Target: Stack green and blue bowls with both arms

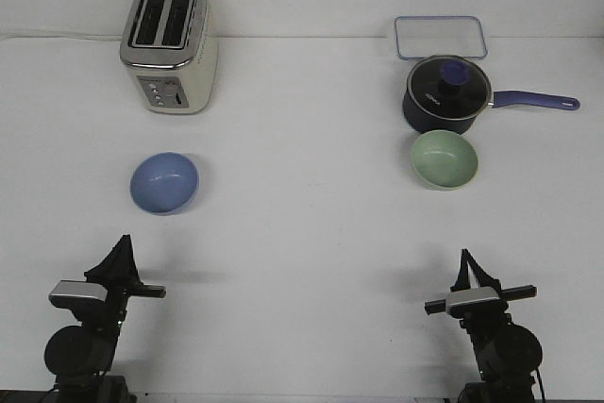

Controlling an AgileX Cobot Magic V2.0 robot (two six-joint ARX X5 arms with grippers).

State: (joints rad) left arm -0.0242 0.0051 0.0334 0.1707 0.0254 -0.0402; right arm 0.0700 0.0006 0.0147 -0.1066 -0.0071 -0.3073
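The periwinkle blue bowl (164, 182) sits upright on the white table at the left, in front of the toaster. The pale sage green bowl (444, 159) sits upright at the right, just in front of the navy saucepan, almost touching it. My left gripper (123, 244) hovers low near the front edge, well short of the blue bowl. Its fingers meet in a point and hold nothing. My right gripper (464, 260) is near the front edge, well short of the green bowl, also closed to a point and empty.
A cream and chrome toaster (171, 44) stands at the back left. A dark navy saucepan (446, 93) with lid has its long handle (534, 99) pointing right. A clear rectangular container (441, 37) lies behind it. The white table (302, 224) spans the view.
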